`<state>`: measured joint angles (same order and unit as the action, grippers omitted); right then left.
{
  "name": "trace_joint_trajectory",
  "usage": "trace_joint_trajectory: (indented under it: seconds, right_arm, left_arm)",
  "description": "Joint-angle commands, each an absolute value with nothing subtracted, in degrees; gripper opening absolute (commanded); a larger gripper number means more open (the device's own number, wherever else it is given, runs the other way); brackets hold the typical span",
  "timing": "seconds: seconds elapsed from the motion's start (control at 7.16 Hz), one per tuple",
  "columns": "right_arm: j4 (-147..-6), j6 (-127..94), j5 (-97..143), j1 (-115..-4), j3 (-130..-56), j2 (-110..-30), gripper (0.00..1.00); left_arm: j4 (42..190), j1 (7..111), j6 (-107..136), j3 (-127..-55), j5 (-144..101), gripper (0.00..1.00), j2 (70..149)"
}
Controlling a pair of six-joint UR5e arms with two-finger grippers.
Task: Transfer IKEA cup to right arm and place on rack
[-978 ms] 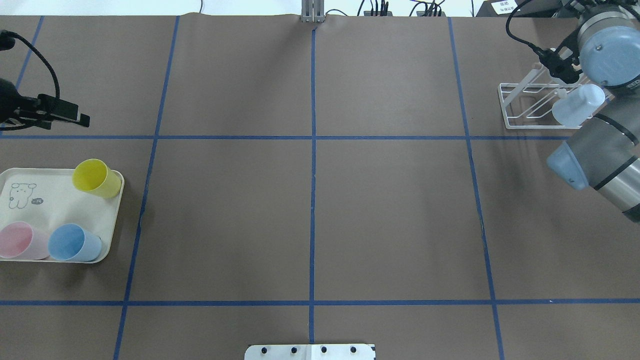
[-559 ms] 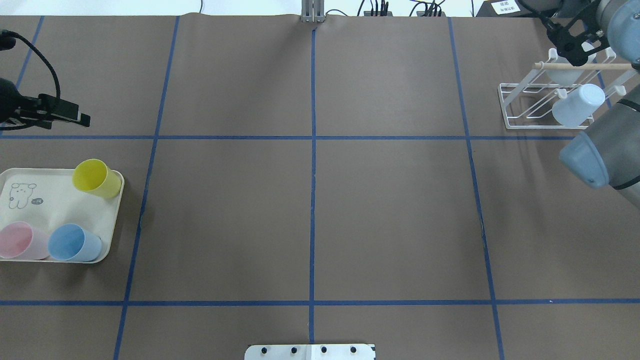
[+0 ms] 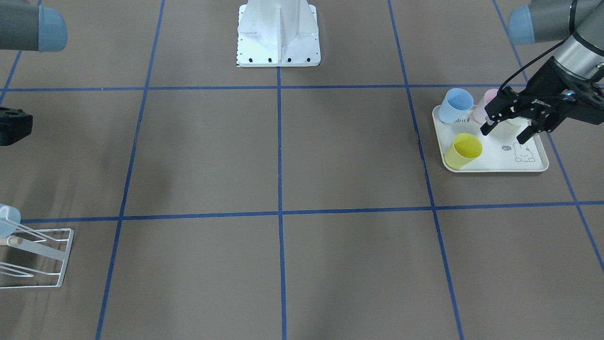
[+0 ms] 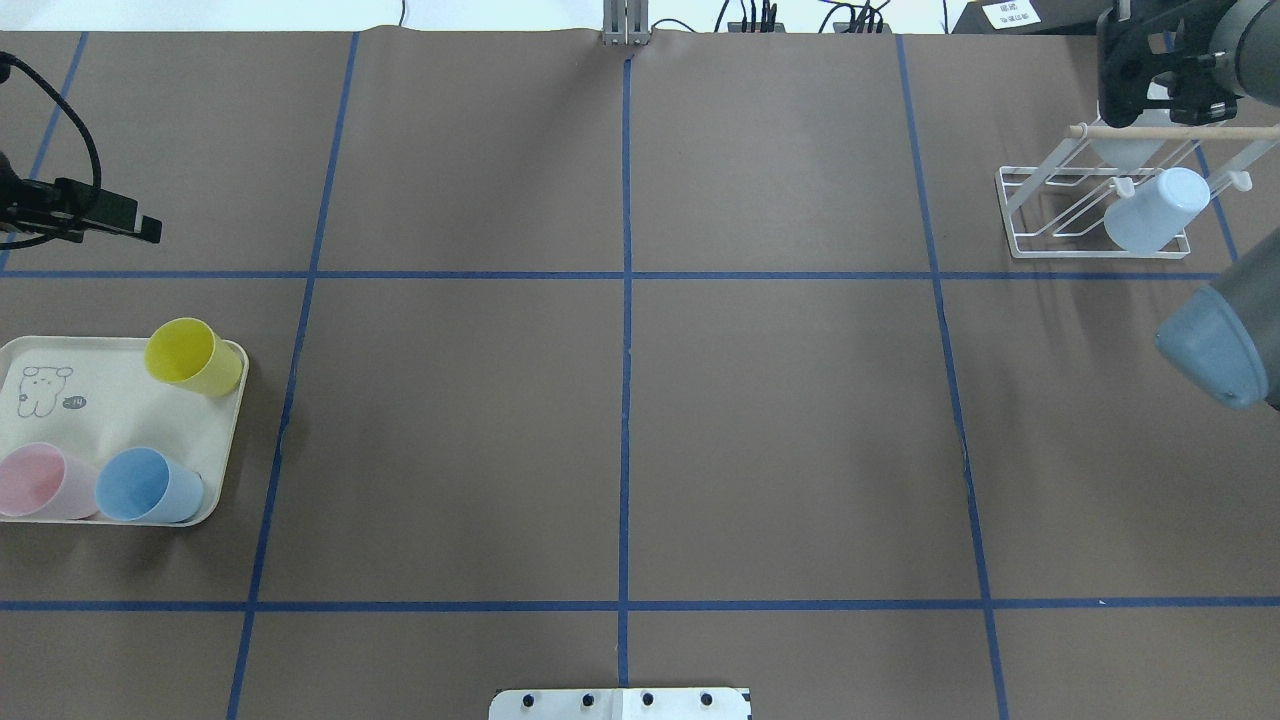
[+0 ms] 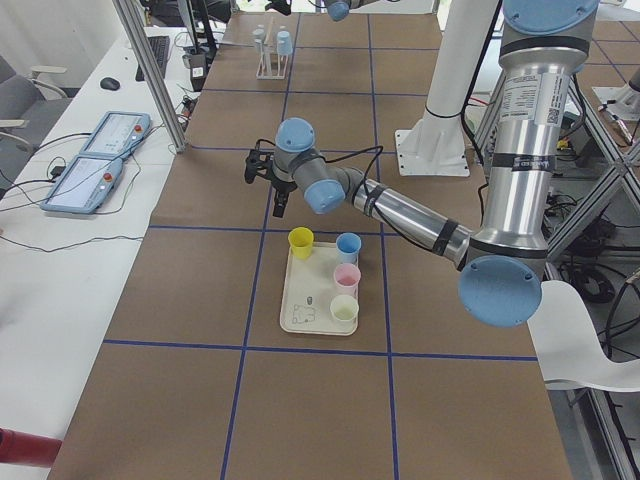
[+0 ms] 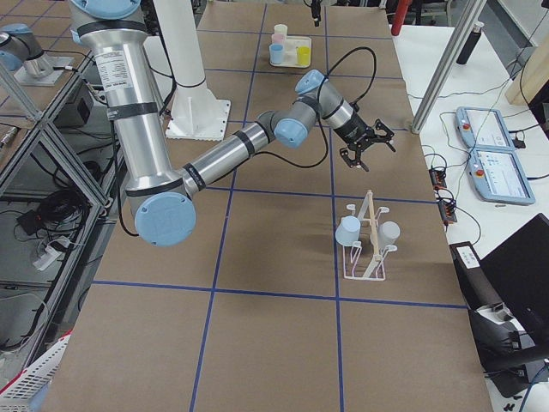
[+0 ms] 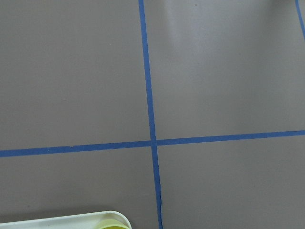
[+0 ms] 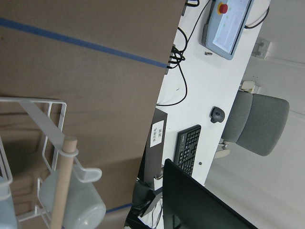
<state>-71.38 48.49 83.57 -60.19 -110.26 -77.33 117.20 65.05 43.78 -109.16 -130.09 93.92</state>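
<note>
matte brown paper tabletop [image 4: 780, 420], blue tape grid. white wire rack [image 4: 1040, 215] at 2 o'clock, wooden dowel [image 4: 1150, 131] on top; whitish tapered ikea cup [image 4: 1125, 152] hung on rack. right hand [image 4: 1158, 100] released, at rack's 12 o'clock. left hand [image 3: 504, 134] splayed, empty, above cream tray [image 3: 490, 155].

White rack [image 4: 1060, 212], cream rabbit-print tray [image 4: 110, 410], yellow cup [image 4: 190, 355], pink cup [image 4: 40, 482], blue cup [image 4: 148, 485].

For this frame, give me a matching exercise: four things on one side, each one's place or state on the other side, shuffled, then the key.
1. yellow cup
2. pale blue cup
3. left pincer
4. wooden dowel

a. open, holding nothing
b. along the top of the rack
c. upright on the tray
d. resting on a prong of the rack

Pairs: 1-c, 2-d, 3-a, 4-b
</note>
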Motion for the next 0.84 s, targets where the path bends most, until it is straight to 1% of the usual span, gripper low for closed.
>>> trace_joint_trajectory:
  seconds: [0.0,0.42,0.7]
  right_arm:
    - [-71.37,35.74,86.91,-60.12,-111.62,-77.78,0.99]
    - [-70.75,9.76,95.77,-59.16,-113.46,-77.70,1.00]
    - [-70.84,-11.69,96.42,-52.69,-115.74,-77.09,1.00]
  left_arm:
    - [114.46,68.10,35.99,-108.98,-130.34,1.00,92.90]
    - [107.07,73.46,21.32,-108.99,-130.34,1.00,92.55]
    - [106.44,76.36,14.45,-109.07,-130.34,1.00,89.14]
